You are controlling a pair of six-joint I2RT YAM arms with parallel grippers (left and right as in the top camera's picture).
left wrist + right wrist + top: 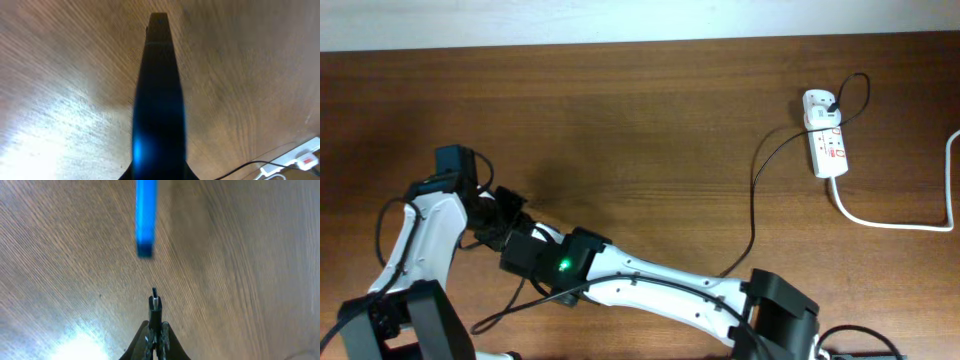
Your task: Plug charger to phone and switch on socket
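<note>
Charger tip point(154, 297) sits pinched tight in right gripper point(154, 326); I'd nudge it slightly left toward phone point(146, 215) (left gripper point(498, 212) clamps phone edge-on).

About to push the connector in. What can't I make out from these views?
Port on the phone: right wrist view, blurred, so its alignment with the charger tip is unclear.
Phone and tip, overhead: hidden where the left arm and right arm meet.
Switch on the socket: too small overhead, and cut off by the frame corner in the left wrist view.
</note>
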